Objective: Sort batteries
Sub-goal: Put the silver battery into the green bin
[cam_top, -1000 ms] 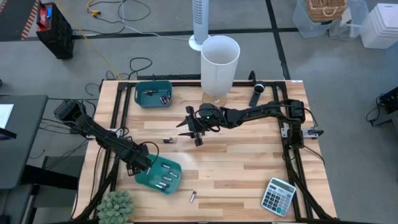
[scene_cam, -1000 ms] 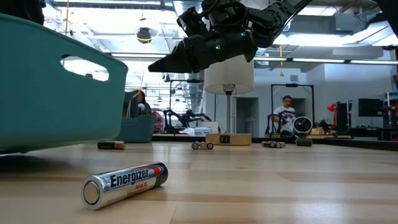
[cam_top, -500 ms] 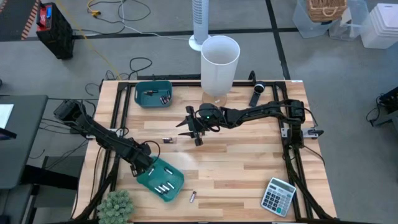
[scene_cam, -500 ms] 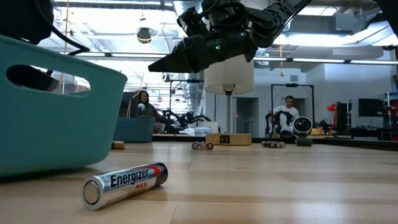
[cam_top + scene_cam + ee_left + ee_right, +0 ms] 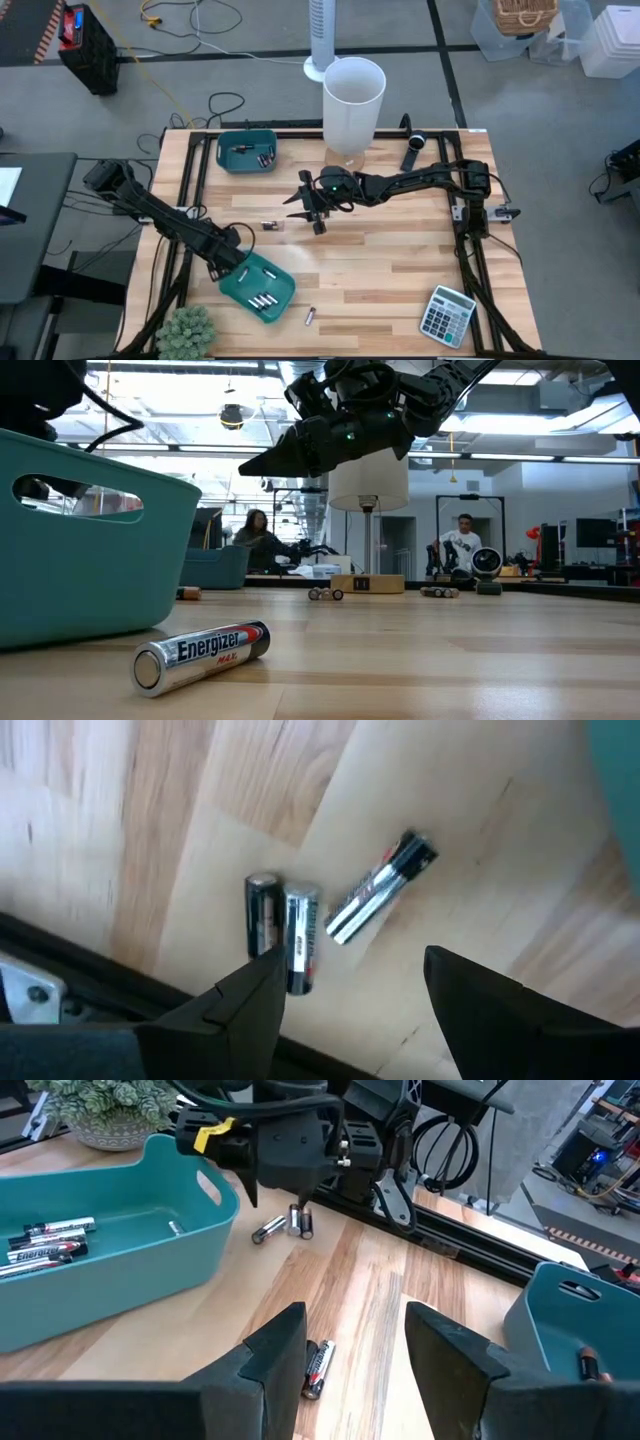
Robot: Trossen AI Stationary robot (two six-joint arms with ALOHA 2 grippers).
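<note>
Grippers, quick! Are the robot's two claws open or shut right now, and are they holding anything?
Left gripper: open, holding nothing.
Right gripper: open, holding nothing.

Two teal bins, one calculator, one white lamp.

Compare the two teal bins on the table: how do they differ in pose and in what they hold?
The near bin lies askew to the table edges; the far bin sits square to them. The near bin holds a row of batteries side by side; the far bin's few lie scattered. The left gripper is beside the near bin only. Both are teal.
</note>
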